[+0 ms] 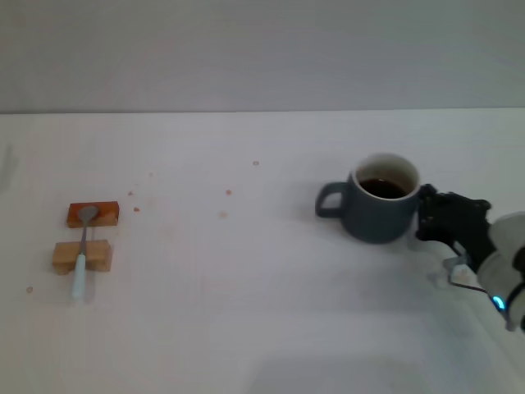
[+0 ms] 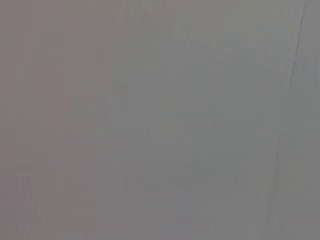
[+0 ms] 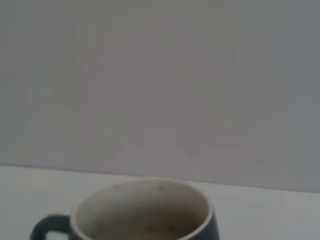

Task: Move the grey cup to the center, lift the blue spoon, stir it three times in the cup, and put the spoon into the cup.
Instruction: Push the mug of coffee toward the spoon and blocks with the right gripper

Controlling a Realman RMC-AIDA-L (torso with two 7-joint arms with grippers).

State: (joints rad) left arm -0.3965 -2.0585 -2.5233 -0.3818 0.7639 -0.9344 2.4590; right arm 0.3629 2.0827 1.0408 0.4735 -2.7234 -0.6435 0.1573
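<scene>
The grey cup (image 1: 377,207) stands right of the table's middle, its loop handle pointing left and dark liquid inside. In the right wrist view the grey cup (image 3: 145,212) sits close, showing its pale interior. My right gripper (image 1: 428,215) is right up against the cup's right side, below the rim. The blue spoon (image 1: 82,250) lies far to the left across two small wooden blocks, its silver bowl on the far block and its light blue handle pointing toward me. My left gripper is out of view; the left wrist view shows only a blank grey surface.
A reddish-brown block (image 1: 93,214) and a lighter wooden block (image 1: 82,256) hold the spoon up off the white table (image 1: 246,312). A few small brown specks dot the table between spoon and cup. A plain wall runs behind the far edge.
</scene>
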